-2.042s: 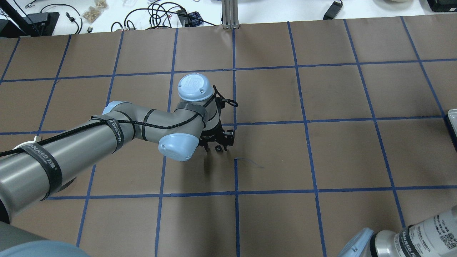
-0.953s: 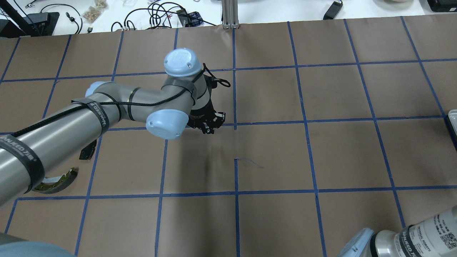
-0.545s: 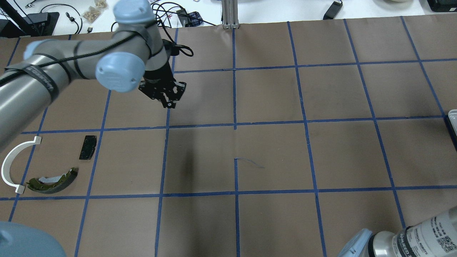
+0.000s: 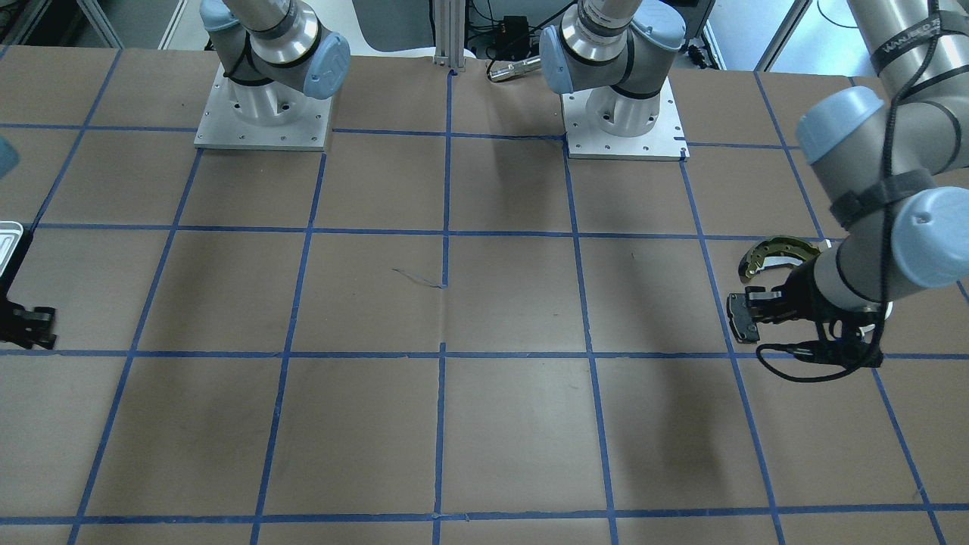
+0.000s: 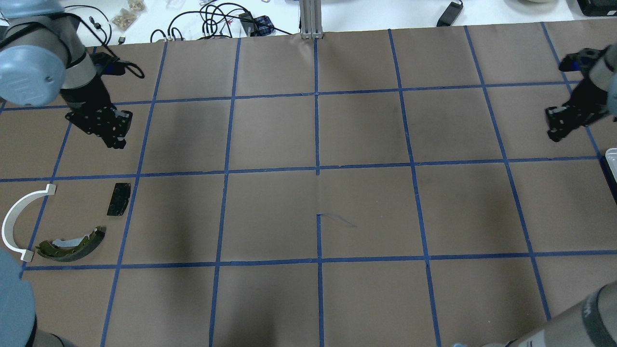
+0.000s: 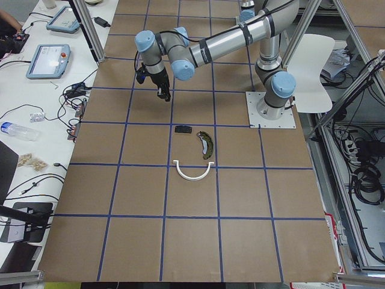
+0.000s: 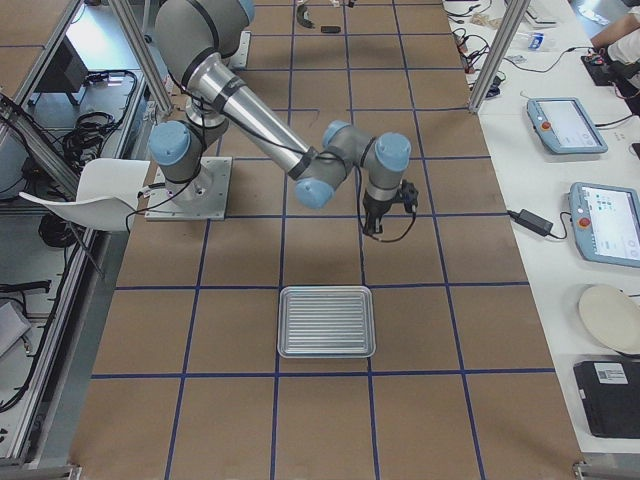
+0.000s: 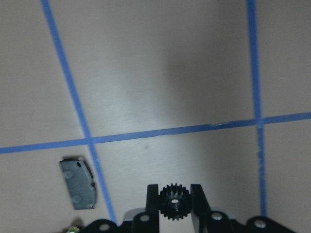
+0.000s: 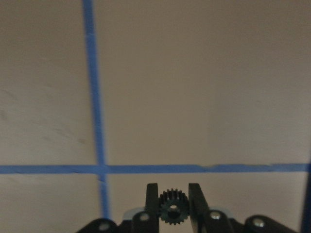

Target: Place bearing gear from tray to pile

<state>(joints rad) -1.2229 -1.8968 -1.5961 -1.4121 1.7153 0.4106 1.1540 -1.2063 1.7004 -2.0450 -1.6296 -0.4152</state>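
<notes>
At the lower left of the overhead view lies the pile [image 5: 53, 248]. An olive-gold brake shoe [image 5: 84, 246] sits nearest the bottom edge, with a white plastic arc [image 5: 14, 224] just to its left. A small black brake pad [image 5: 118, 198] sits a little higher, apart from both. All three rest on the table [image 5: 366, 212], which is covered in brown paper with a blue tape grid. Halfway up the right edge of that view only a corner of the tray [image 5: 611, 156] shows. The right-side view has it whole, ribbed and silver, at lower middle. Higher up, at the upper left of the overhead view, the left gripper [image 5: 117, 142] hangs over the square beyond the pad, near the pile but not over it. Its wrist view shows both fingers [image 8: 197, 201] clamped on the bearing gear [image 8: 174, 203], a small black toothed wheel at bottom middle. The pad lies at that frame's lower left, just left of a tape line. At the upper right of the overhead view, just above the tray corner, the right gripper [image 5: 555, 134] pinches a second gear [image 9: 172, 208] the same way, over a tape crossing.
</notes>
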